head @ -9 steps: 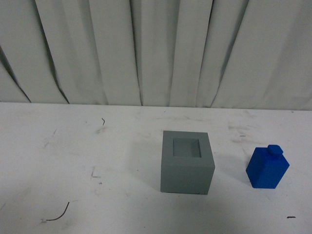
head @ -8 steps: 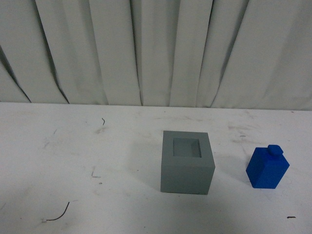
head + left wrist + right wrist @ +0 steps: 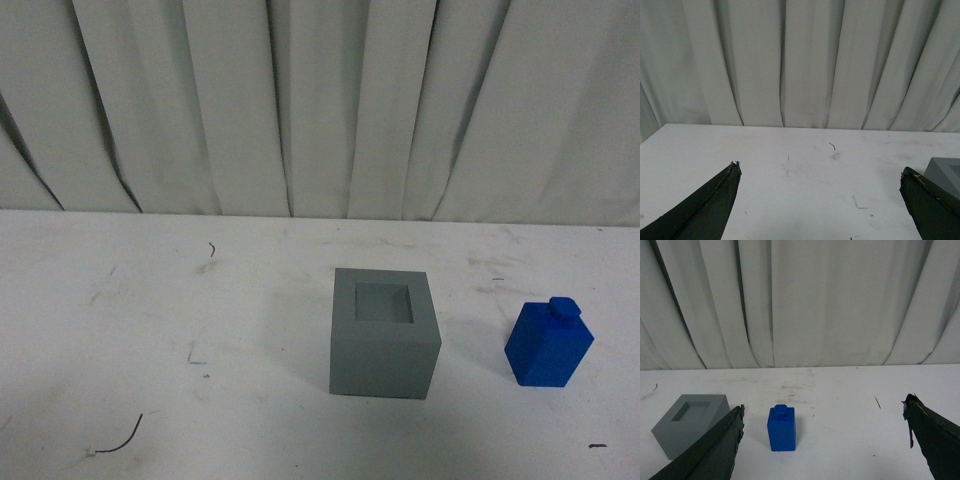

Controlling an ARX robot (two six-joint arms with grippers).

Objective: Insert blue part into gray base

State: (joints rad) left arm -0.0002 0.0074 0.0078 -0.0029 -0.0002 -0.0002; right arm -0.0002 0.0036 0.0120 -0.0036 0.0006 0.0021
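The gray base [image 3: 384, 335] is seen standing on the white table [image 3: 180, 320], close to the middle of the scene, with the square recess in its top face turned upward. The blue part [image 3: 548, 345] is set upright on the table to the right of the base, clearly apart from it, with its small square knob on top and one flat face turned toward the near side. The grippers are shown only in the wrist views. The left gripper [image 3: 820, 170] is held above the table with its jaws spread wide apart, and bare tabletop is seen between its dark fingers [image 3: 705, 210]; a corner of the base is visible just beside one of them. The right gripper [image 3: 823, 405] is likewise held with its jaws wide apart, and the blue part is framed ahead between them, untouched. A pale pleated curtain [image 3: 300, 100] is hung along the far edge of the table, and a thin dark thread [image 3: 120, 437] is seen at the near left.
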